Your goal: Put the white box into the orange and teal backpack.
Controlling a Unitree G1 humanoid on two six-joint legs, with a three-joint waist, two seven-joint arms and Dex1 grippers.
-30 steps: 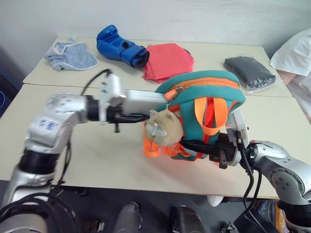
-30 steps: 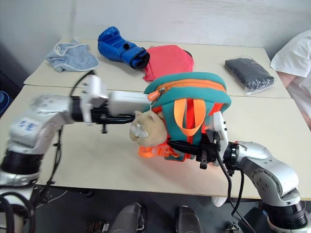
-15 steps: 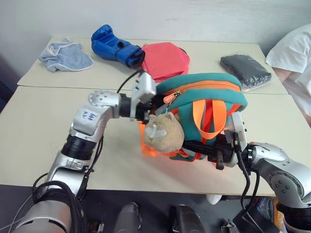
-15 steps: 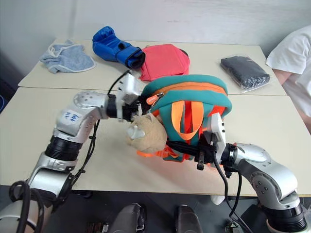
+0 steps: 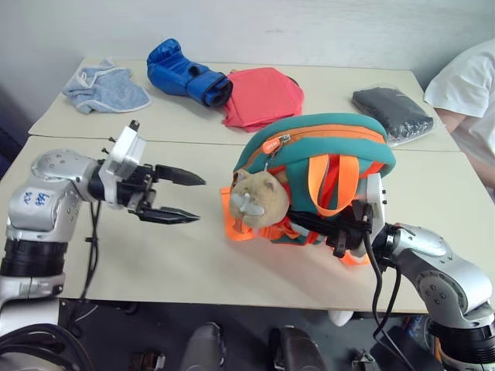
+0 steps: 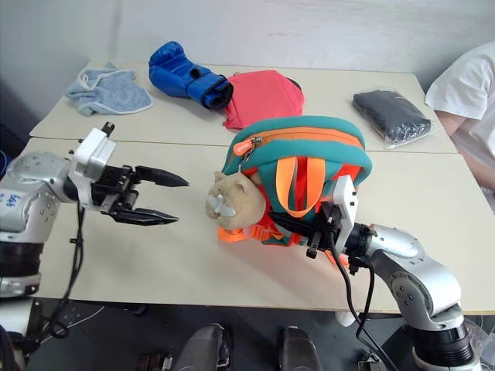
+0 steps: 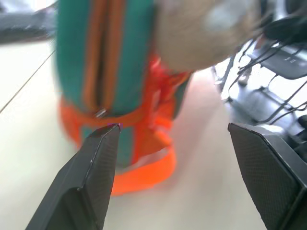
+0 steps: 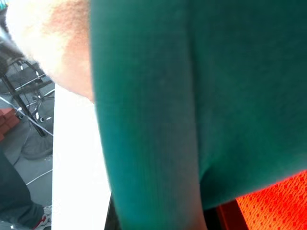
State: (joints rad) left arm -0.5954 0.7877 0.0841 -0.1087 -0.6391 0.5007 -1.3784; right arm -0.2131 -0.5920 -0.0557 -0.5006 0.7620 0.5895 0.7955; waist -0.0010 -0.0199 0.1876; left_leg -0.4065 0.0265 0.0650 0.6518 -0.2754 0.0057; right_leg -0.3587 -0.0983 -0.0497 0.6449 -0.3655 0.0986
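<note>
The orange and teal backpack [image 5: 325,147] stands upright at the table's middle, a tan plush animal [image 5: 259,201] hanging on its near left side. Its zipper runs along the top. The white box is hidden. My right gripper [image 5: 305,224] reaches in from the right at the backpack's lower front and is shut on the backpack among the orange straps. My left gripper [image 5: 199,200] hovers to the left of the backpack, apart from it, open and holding nothing. The left wrist view looks between my fingers [image 7: 96,177] at the backpack [image 7: 105,57]. Teal fabric [image 8: 192,96] presses close in the right wrist view.
On the far table lie a blue boxing glove [image 5: 189,76], a folded red cloth [image 5: 263,97], a pale blue cloth [image 5: 108,89] and a black wrapped packet [image 5: 394,112]. A person's white sleeve [image 5: 468,85] shows at the right edge.
My left gripper held the white box at the backpack's opening, then pushed in close. It has now pulled back to the left and opened, without the box. The right gripper kept its hold.
</note>
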